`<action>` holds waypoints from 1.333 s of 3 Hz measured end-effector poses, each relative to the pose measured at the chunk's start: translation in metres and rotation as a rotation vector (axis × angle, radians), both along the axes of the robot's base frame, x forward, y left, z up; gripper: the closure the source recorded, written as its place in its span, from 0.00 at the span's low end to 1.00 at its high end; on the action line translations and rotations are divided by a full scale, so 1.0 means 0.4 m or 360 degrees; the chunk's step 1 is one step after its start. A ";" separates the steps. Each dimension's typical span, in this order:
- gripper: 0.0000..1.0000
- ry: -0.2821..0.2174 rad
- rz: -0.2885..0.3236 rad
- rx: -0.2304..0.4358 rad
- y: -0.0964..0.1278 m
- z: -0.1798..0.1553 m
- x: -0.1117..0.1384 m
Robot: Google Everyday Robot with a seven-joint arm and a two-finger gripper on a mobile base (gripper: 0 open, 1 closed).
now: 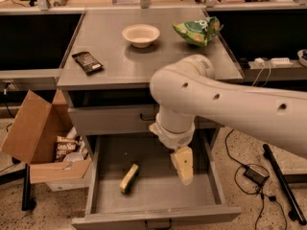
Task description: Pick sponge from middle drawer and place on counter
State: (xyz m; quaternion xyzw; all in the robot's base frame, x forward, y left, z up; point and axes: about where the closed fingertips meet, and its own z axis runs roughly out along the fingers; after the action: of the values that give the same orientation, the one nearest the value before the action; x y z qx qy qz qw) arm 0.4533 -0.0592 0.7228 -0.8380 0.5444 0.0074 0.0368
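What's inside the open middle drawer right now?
The sponge lies on the middle drawer floor, left of centre. The gripper hangs over the floor to its right, apart from it. The arm covers the back right part of the floor, so anything there is hidden.

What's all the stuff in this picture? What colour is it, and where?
sponge: one, yellow, in the middle drawer, left side
middle drawer: one, grey, pulled open
counter: one, grey, above the drawers
bowl: one, cream, on the counter, back
snack bag: one, green, counter's back right
wrapped bar: one, black, counter's left side
cardboard box: one, brown, floor left of drawer
arm: one, white, across the right side
gripper: one, cream, over the drawer, right of the sponge
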 end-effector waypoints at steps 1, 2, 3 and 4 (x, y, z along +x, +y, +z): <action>0.00 0.0039 0.0090 -0.0107 -0.021 -0.121 0.012; 0.00 0.0059 0.0167 -0.0124 -0.031 -0.233 0.023; 0.00 0.0060 0.0203 -0.0034 -0.029 -0.331 0.043; 0.00 0.0100 0.0245 0.0089 -0.005 -0.435 0.050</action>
State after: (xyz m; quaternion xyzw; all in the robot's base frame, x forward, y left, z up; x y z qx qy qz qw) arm 0.4731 -0.0614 0.5489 -0.8753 0.4789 0.0517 0.0425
